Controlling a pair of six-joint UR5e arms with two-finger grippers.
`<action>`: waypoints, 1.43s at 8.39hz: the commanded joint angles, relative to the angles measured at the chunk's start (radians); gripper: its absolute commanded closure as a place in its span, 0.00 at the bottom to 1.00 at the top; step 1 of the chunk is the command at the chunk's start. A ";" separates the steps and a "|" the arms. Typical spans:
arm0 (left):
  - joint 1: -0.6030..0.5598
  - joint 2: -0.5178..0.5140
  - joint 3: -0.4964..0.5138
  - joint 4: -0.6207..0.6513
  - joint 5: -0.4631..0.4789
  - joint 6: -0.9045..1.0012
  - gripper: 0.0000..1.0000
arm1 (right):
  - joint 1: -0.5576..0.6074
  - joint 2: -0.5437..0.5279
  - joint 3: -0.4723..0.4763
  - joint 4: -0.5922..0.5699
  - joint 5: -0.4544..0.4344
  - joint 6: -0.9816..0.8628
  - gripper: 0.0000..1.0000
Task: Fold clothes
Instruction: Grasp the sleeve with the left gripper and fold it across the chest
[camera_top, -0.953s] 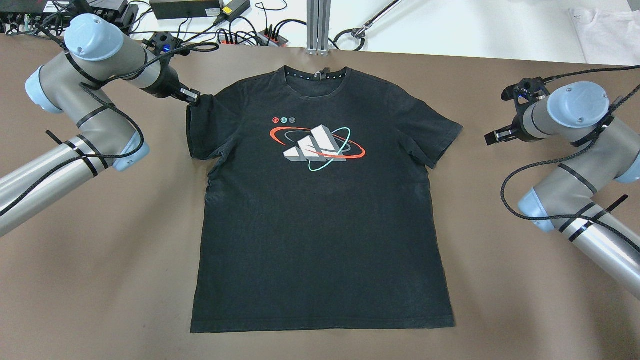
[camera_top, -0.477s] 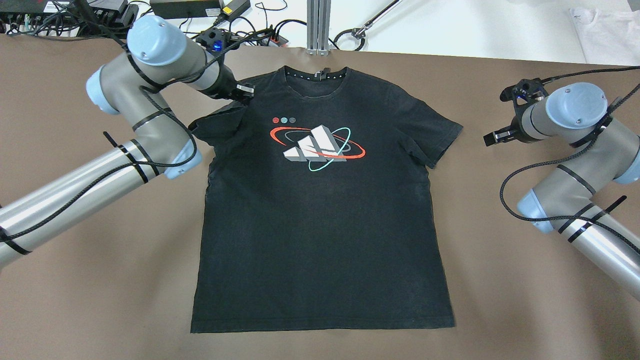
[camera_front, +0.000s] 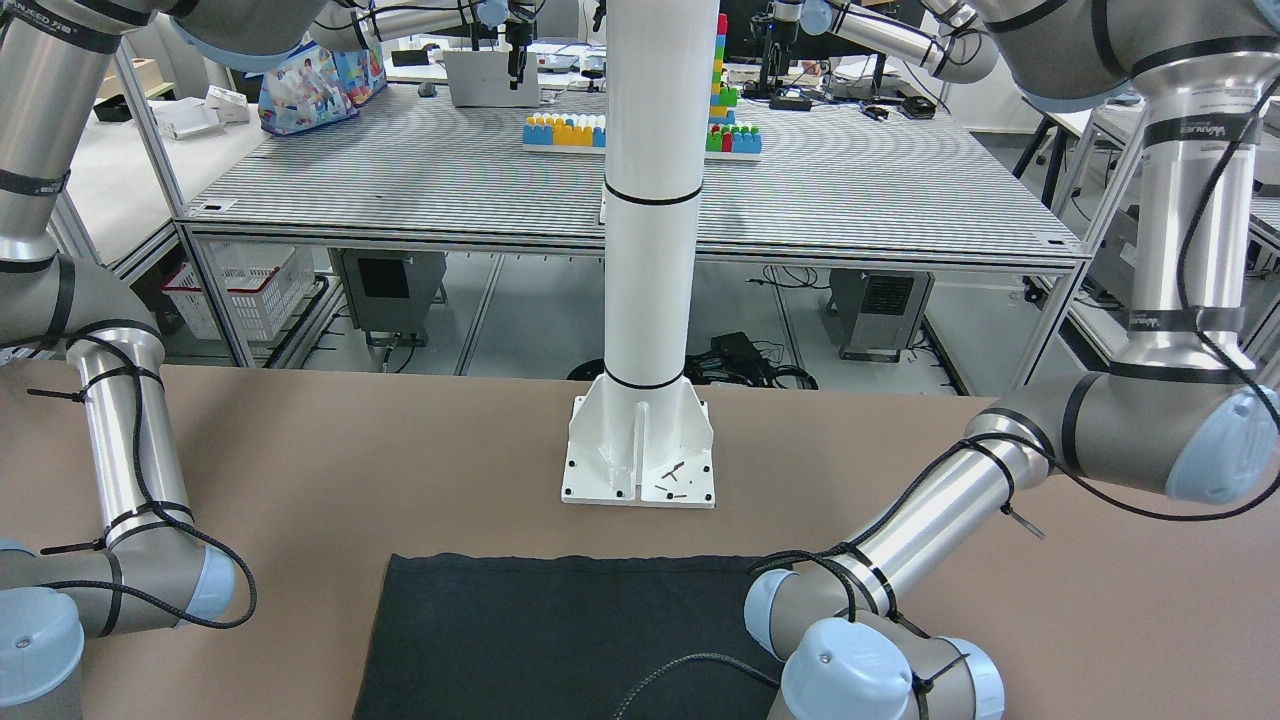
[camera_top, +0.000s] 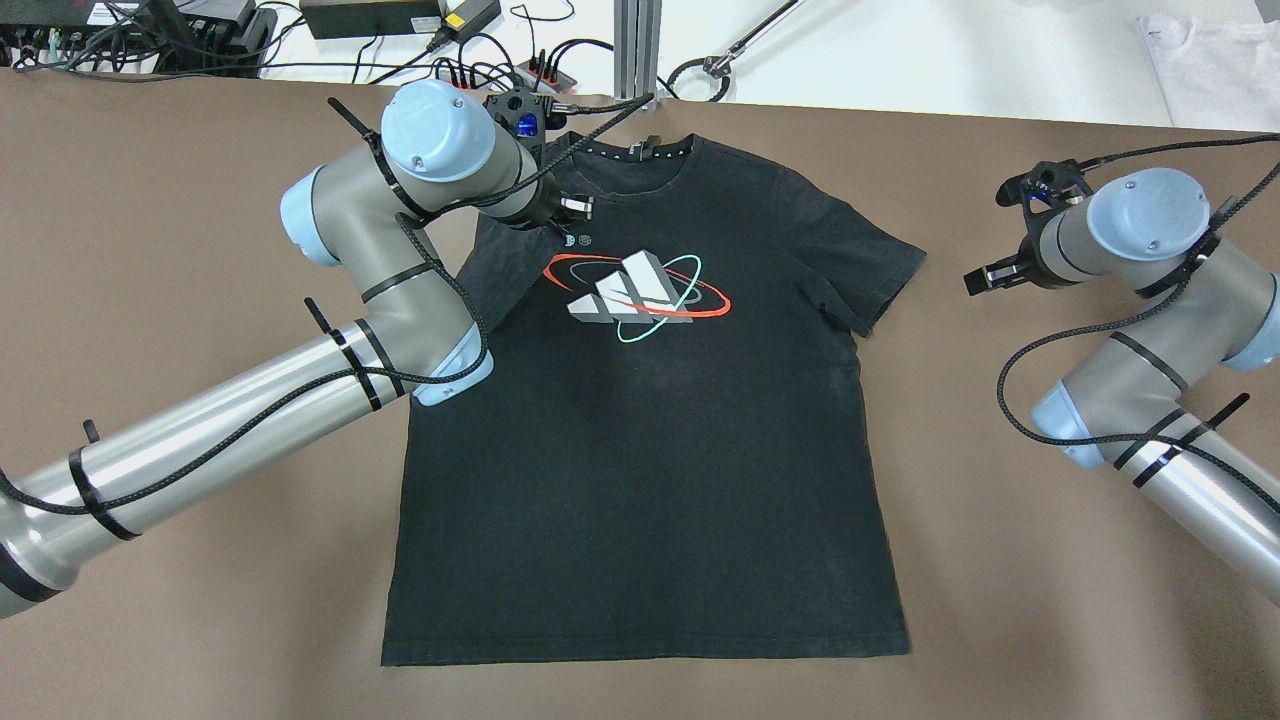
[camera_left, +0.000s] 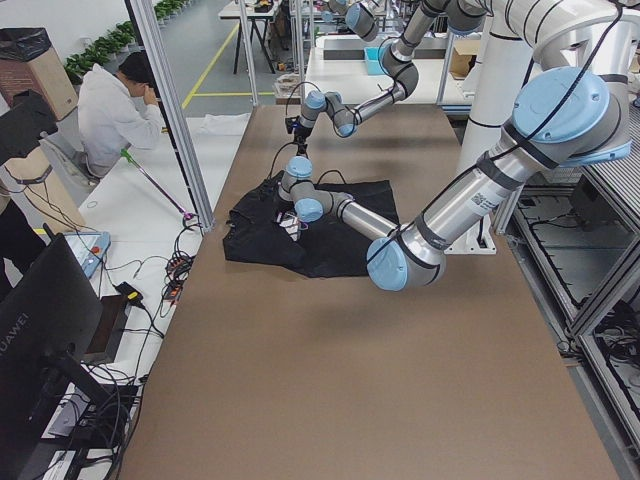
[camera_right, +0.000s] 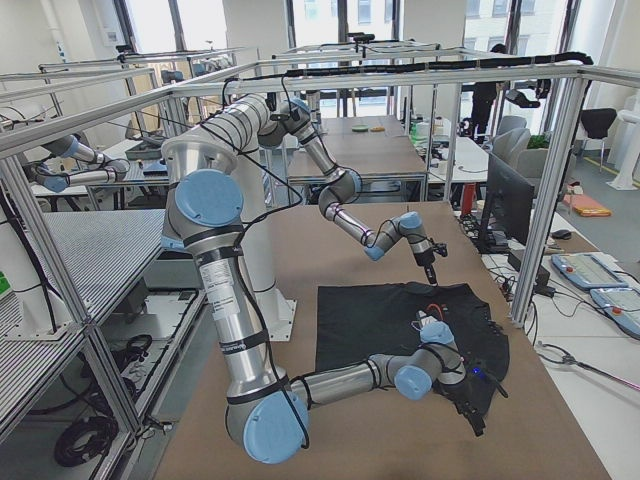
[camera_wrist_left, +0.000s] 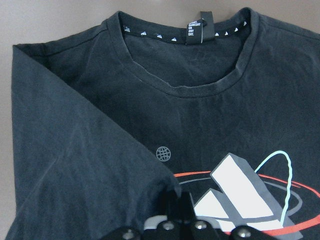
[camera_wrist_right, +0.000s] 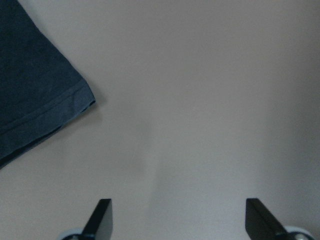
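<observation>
Your left gripper is clamped on the folded sleeve of the black tee, holding it over the chest print. The tee lies flat mid-table, collar away from the robot. It's light, floppy cotton, so I'd expect it to drag and wrinkle. Pinch hems, not mid-panel. Right gripper hangs wide open just beside the flat sleeve, touching nothing.

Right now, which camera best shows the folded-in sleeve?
Left wrist-mounted: the sleeve takes up its lower left, folded across the shirt. Overhead, the left arm hides part; side views show it tiny; the rest miss it.
</observation>
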 joint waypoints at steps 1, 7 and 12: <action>0.030 -0.006 0.037 -0.005 0.061 -0.012 1.00 | -0.006 0.000 0.001 0.002 0.000 0.002 0.06; 0.077 -0.035 0.039 -0.005 0.147 -0.126 0.46 | -0.022 0.005 -0.002 0.011 -0.002 0.012 0.06; 0.071 -0.046 -0.004 -0.008 0.141 -0.209 0.00 | -0.022 0.144 -0.146 0.038 0.006 0.130 0.06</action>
